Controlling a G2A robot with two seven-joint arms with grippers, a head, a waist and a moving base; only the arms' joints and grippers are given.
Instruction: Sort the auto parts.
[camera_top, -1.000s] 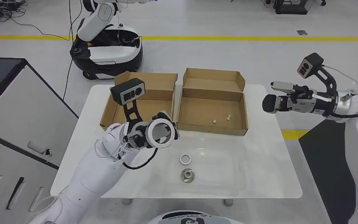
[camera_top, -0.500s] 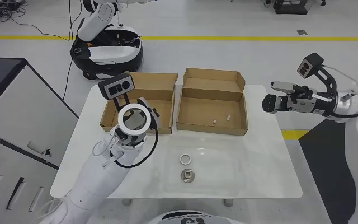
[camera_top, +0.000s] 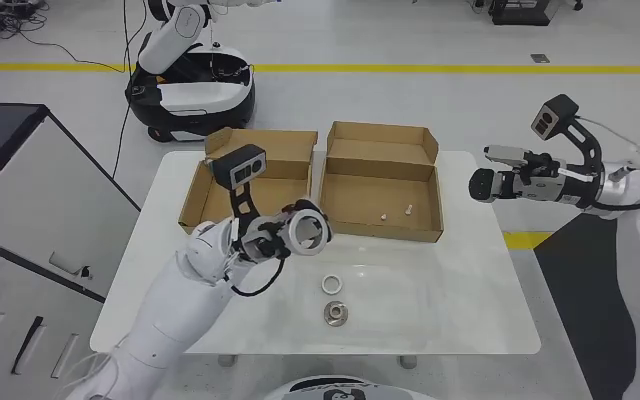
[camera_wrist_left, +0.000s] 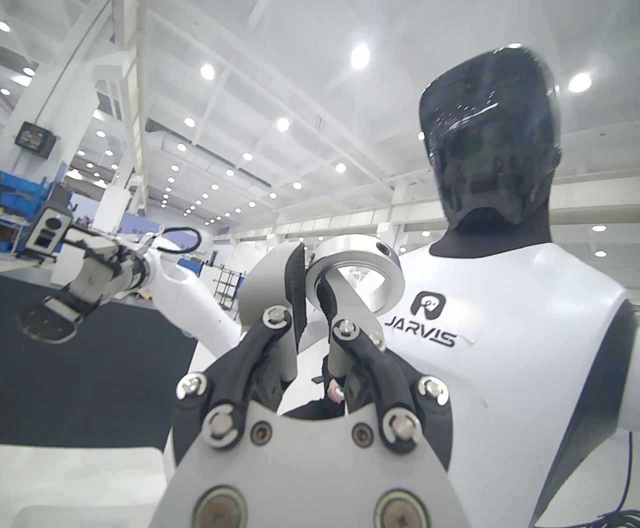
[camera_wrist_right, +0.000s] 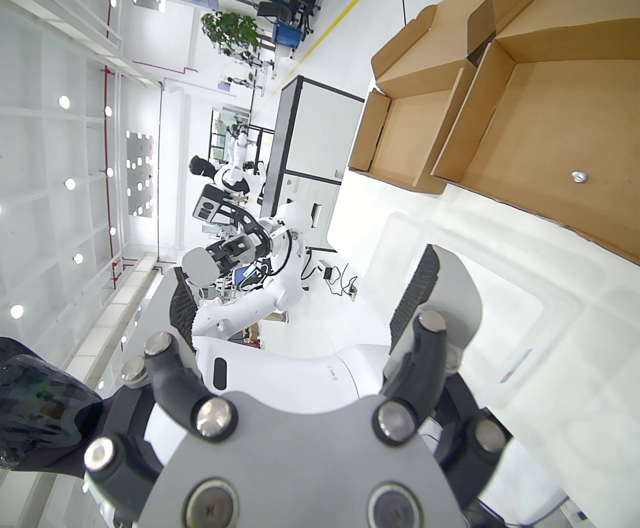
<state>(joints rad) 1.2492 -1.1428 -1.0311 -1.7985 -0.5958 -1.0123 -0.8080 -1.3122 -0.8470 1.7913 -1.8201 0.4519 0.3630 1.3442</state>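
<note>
Top view: the left gripper (camera_top: 292, 234) hovers at 4 o'clock of the left cardboard box (camera_top: 215, 195), clamped on a steel collar (camera_top: 324, 232).

Left wrist view: one finger sits inside the bore and one outside. The collar looks rigid, heavy and slick, so pinching the wall probably suits.

Right wrist view: the right gripper (camera_wrist_right: 302, 280) hangs spread and empty.
</note>
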